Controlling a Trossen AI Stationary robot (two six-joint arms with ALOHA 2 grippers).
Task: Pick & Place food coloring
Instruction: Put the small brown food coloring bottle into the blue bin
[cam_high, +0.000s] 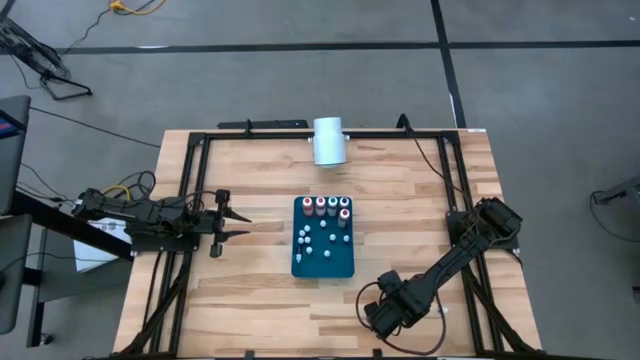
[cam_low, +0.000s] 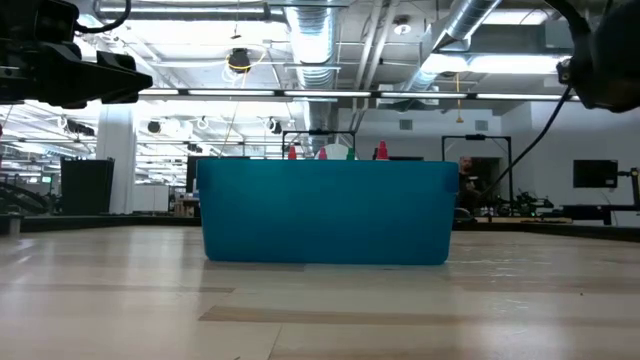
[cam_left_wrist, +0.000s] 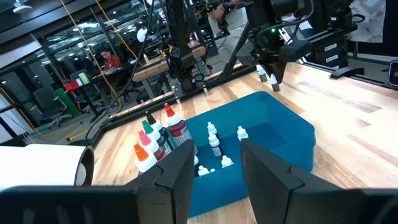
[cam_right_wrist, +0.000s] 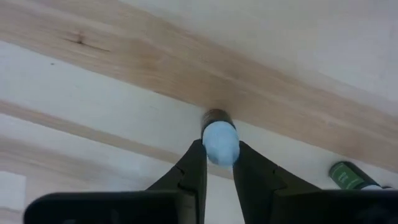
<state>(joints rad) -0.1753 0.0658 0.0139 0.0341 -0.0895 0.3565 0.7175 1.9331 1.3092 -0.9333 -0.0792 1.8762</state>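
While the left end effector (cam_high: 238, 224) hovers with fingers spread beside the dark teal rectangular tray (cam_high: 342, 262), the right end effector (cam_right_wrist: 217, 163) pinches a small pale-capped food coloring bottle (cam_right_wrist: 219, 140) over the light wooden counter (cam_high: 250, 290), near its front edge. More tiny food coloring bottles (cam_high: 331, 208) stand in the tray. A green bottle (cam_right_wrist: 348, 175) lies nearby.

We see open pale wooden desk (cam_high: 250, 290) on both sides of the dark teal rectangular tray (cam_high: 322, 262), wide enough for passage. The upright larger bottles (cam_high: 331, 208) crowd its far end. Beyond, a large white cylinder (cam_high: 328, 141) lies at the desk's far edge, near the black frame rail (cam_high: 400, 133).
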